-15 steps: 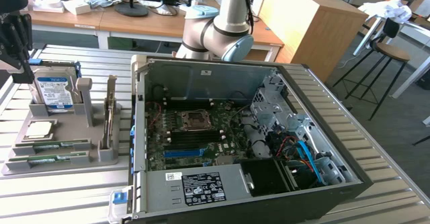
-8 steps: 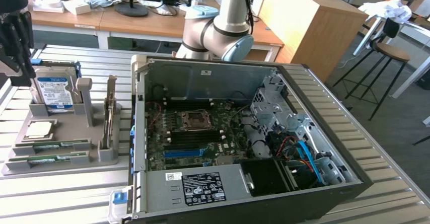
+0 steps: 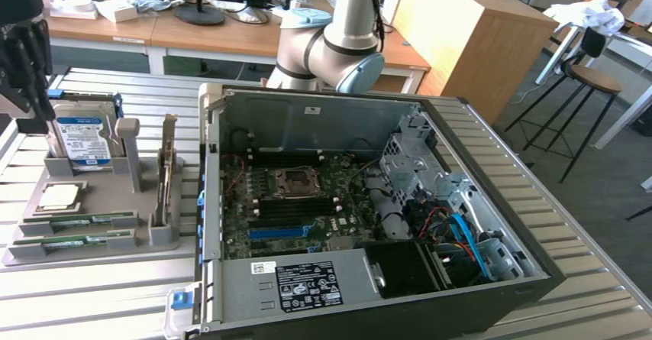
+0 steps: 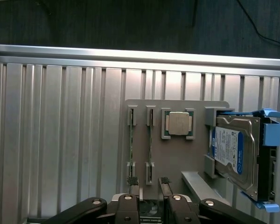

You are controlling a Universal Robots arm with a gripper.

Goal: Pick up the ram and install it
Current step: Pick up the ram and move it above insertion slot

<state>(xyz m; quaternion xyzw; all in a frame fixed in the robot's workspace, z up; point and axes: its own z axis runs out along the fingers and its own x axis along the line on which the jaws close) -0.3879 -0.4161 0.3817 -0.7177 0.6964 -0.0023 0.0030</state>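
**Jaws spread above the tray, ram not yet gripped**

From the exterior view's left: the gripper hangs over the tray, fingers spread and holding nothing. The ram sits on edge in its cradle, just beside a second stick. To do this well, I'd straddle that one thin edge squarely and descend straight. The open computer case stands to the right.

Hard drive (blue-labelled) stands in tray beside open case.
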